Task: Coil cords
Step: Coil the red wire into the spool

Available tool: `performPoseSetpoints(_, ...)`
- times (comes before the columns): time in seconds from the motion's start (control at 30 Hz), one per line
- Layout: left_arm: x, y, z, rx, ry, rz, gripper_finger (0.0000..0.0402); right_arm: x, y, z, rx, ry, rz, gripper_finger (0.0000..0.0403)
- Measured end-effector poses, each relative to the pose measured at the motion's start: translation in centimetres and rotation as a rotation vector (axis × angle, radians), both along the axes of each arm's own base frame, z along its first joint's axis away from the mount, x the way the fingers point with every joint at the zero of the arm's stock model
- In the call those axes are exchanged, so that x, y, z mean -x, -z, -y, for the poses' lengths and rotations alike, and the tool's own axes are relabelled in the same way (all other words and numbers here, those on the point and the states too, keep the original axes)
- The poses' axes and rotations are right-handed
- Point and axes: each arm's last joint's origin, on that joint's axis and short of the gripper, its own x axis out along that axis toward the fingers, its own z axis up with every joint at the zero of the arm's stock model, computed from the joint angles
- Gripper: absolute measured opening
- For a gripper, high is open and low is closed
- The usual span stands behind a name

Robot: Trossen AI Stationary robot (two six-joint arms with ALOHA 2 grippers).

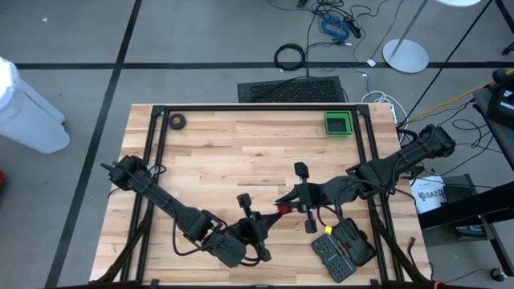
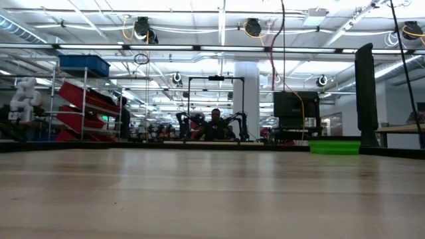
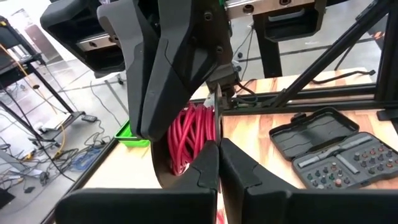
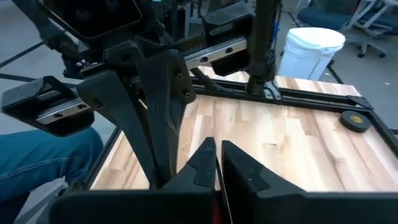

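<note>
Cords are seen as one bundle of thin red cord, wound in many loops and held between the two tools above the front middle of the surface. From above only a small red patch shows where the tools meet.

An open black case lies at the front right of the surface, its two halves spread, with small bits seated in rows. A green tray sits at the far right edge; what it holds cannot be told.

The left tool is seen with its fingers pressed together, just in front of the red loops. The right tool is also pressed together; whether either pinches a strand cannot be told.

Only the left wrist view shows the loops clearly. The right wrist view shows a black ring-shaped roll on the wood and a white bucket beyond it. The low view shows bare wood, the green tray and the room behind.
</note>
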Motion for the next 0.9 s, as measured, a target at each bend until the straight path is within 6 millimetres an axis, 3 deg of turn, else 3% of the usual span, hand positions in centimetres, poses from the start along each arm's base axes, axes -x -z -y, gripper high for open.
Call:
performPoseSetpoints(0.17,0.4,-0.2,0.5,-0.008,0.002,0.006,0.0003,0.7,-0.6,-0.2,0.032,0.043,0.035,0.0048)
performPoseSetpoints(0.37,1.2,-0.6,1.3,-0.003,0.039,0.008,0.0003,3.2,-2.5,-0.6,0.051,0.089,0.118,0.0098)
performPoseSetpoints(0.57,2.4,-1.6,2.0,-0.005,0.064,0.025,0.0002,5.4,-3.0,-1.7,0.092,0.14,0.127,0.0113)
performPoseSetpoints(0.9,6.7,-4.4,3.9,0.023,0.185,0.038,0.0002,4.8,1.1,-2.2,0.102,0.079,0.074,0.0114)
